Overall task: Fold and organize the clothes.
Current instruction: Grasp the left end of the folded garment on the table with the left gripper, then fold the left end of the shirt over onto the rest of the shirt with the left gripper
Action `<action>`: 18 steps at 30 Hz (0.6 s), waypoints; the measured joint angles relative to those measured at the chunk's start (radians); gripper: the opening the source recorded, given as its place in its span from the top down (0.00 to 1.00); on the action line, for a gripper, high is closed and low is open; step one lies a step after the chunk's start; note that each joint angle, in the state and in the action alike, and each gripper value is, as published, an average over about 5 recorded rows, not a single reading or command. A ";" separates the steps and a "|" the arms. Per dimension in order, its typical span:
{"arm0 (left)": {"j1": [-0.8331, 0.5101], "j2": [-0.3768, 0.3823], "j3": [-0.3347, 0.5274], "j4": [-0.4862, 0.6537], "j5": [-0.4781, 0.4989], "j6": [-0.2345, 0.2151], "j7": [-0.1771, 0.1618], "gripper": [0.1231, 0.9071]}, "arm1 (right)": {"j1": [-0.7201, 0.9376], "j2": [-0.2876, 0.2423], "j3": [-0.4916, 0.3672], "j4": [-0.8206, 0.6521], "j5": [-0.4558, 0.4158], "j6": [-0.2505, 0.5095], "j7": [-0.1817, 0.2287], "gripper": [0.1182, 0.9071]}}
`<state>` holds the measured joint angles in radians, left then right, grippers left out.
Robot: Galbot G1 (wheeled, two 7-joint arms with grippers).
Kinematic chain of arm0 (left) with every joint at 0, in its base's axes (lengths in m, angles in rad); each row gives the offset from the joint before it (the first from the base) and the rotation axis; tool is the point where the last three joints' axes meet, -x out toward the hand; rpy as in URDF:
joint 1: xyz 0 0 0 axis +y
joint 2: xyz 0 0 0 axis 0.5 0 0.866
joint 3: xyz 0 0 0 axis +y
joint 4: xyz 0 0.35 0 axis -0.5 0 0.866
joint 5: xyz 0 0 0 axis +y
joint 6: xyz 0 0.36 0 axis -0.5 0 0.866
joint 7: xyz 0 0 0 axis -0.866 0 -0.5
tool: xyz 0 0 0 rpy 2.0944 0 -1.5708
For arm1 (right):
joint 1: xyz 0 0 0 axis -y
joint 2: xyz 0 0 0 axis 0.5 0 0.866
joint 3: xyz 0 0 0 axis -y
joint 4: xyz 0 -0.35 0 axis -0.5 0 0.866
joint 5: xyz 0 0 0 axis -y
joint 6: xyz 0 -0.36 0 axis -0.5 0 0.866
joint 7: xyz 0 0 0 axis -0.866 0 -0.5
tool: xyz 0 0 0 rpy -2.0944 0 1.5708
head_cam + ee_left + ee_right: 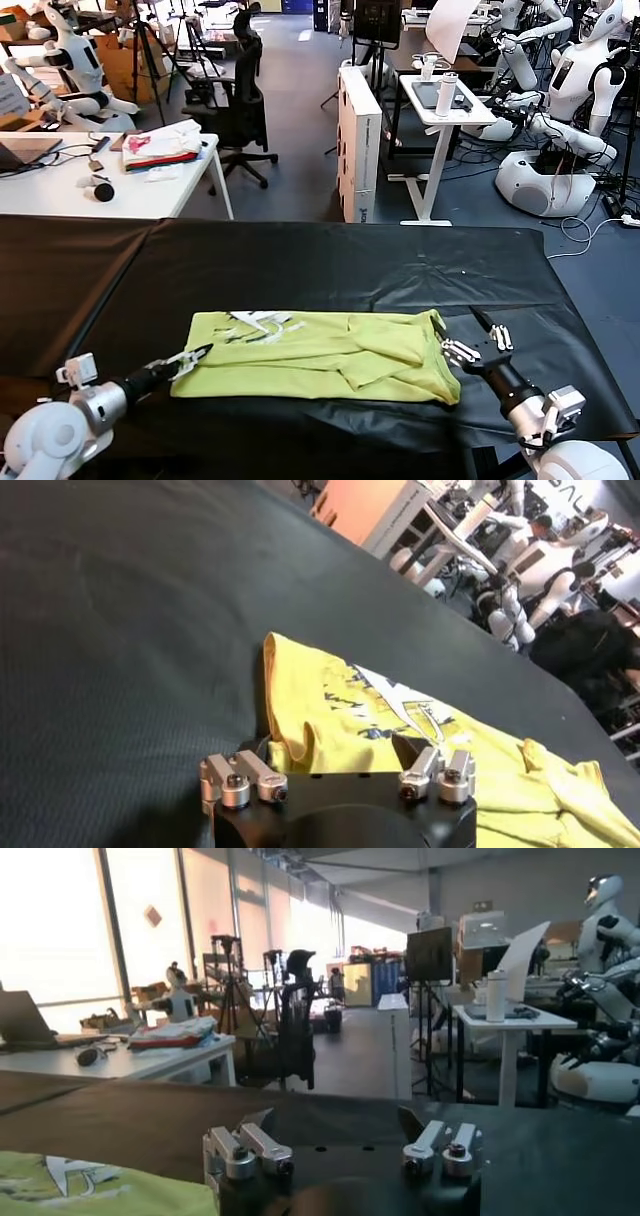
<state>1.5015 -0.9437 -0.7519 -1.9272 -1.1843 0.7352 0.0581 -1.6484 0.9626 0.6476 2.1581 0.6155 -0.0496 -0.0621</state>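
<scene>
T-shirt folding is the job, and the lime shirt is laid flat in a long strip on the black table, partly folded, with the white print near its 9 o'clock end. The left gripper is held low at the 9 o'clock edge of the shirt; its jaws are spread wide at the cloth edge, and no cloth is pinched yet. In the left wrist view the yellow cloth is seen just ahead of the fingers. The right gripper is held at the 3 o'clock end, just beside the bunched sleeve, with its jaws spread wide and nothing held. To do this step well, both ends should probably be pinched at the same height, the cloth should be kept tight between them, and the fold should be laid down slowly so no bumps are made. The lumpy part near 3 o'clock may need to be smoothed first. Far off at 10 o'clock a white desk is seen with a pile of white, pink and red items; a black chair and a white robot at 2 o'clock are well apart. Nothing is seen lying on the table in the way.
</scene>
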 joint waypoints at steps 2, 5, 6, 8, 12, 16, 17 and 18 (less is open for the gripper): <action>0.003 -0.002 0.000 -0.002 0.003 0.002 -0.001 0.53 | 0.001 0.003 -0.002 0.000 -0.002 0.000 0.000 0.00; 0.006 -0.009 -0.001 -0.006 0.010 0.004 -0.003 0.77 | 0.003 0.006 -0.003 -0.001 -0.004 0.000 0.002 0.00; 0.007 -0.011 -0.002 -0.008 0.013 0.005 -0.005 0.84 | 0.003 0.008 -0.004 -0.001 -0.005 0.000 0.002 0.00; 0.009 -0.017 -0.007 -0.014 0.022 0.006 -0.014 0.91 | 0.004 0.010 -0.005 -0.002 -0.008 0.000 0.004 0.00; 0.018 -0.025 -0.026 -0.033 0.059 0.006 -0.040 0.91 | 0.009 0.016 -0.009 -0.007 -0.019 0.000 0.014 0.00; 0.034 -0.022 -0.062 -0.057 0.122 0.005 -0.055 0.91 | 0.021 0.025 -0.017 -0.020 -0.033 0.000 0.025 0.00; 0.038 -0.020 -0.076 -0.061 0.145 0.005 -0.055 0.91 | 0.025 0.027 -0.020 -0.024 -0.035 0.000 0.026 0.00; 0.043 -0.017 -0.091 -0.062 0.169 0.005 -0.052 0.91 | 0.029 0.029 -0.024 -0.029 -0.036 0.000 0.028 0.00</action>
<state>1.5443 -0.9608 -0.8424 -1.9896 -1.0150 0.7400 0.0063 -1.6196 0.9914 0.6240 2.1293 0.5793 -0.0493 -0.0339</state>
